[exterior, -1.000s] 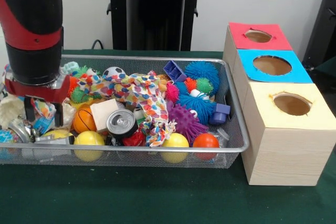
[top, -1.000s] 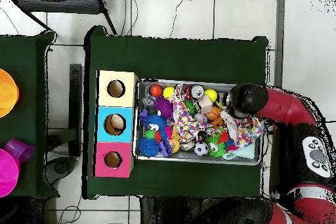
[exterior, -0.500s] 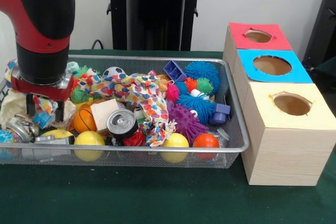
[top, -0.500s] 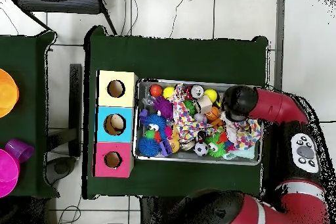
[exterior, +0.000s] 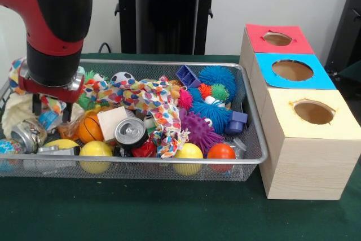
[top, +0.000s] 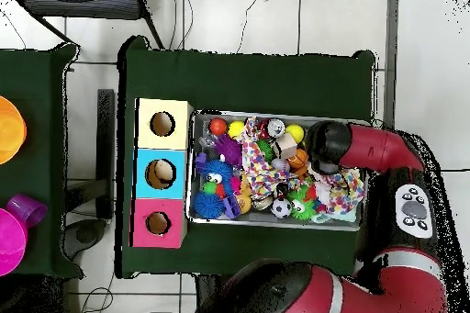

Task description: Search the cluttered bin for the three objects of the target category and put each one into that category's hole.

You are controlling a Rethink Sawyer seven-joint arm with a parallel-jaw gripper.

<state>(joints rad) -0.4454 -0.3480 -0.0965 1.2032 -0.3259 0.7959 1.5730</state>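
Since a second ago the claw [exterior: 52, 112] has moved slightly sideways at the left of the bin [exterior: 141, 167], still open over a colourful fabric scrap [exterior: 49, 118], so no pick seems begun.

No readable text, labels, brands, numbers, signs

You see the gripper [exterior: 52, 112] low over the wire bin's [exterior: 255, 139] left end, its dark fingers [exterior: 36, 105] either side of a scrap of patterned cloth; they are open, not pinching it. Just beside it sit an orange ball [exterior: 89, 130], a wooden block [exterior: 111, 121] and an upright can [exterior: 131, 132]. Right of the bin stand three boxes, holes topped red [exterior: 277, 39], blue [exterior: 292, 70] and yellow [exterior: 313, 112].
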